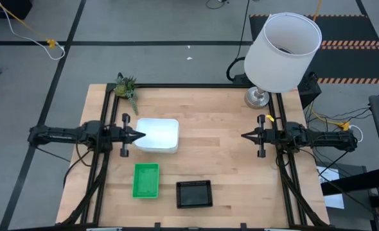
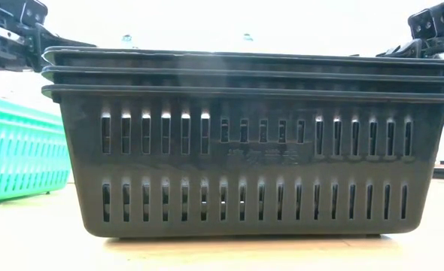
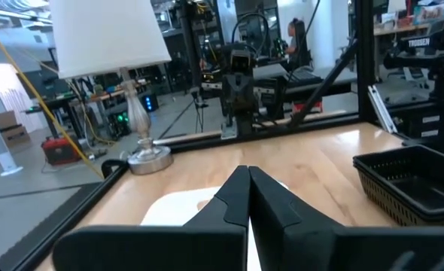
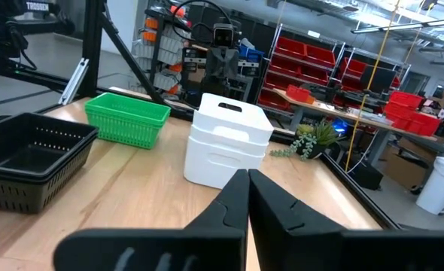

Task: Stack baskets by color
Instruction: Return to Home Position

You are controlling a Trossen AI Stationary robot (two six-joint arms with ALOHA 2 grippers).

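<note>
White baskets (image 1: 157,135) stand stacked on the surface (image 1: 221,160). Green baskets (image 1: 146,180) and black baskets (image 1: 194,194) sit side by side nearby, though the green count is unclear. The left gripper (image 1: 140,135), pinched narrow, hovers at the white stack's edge. The right gripper (image 1: 246,136), likewise narrow, hangs well apart.

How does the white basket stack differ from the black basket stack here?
The white basket stack has solid walls with a handle slot; the black basket stack has slotted walls. The white stack sits mid-way across the table, at the tip of the left gripper; the black stack sits near the table's edge, beside the green basket stack. From above, the white stack looks larger than the black. Both are upright nested stacks.
</note>
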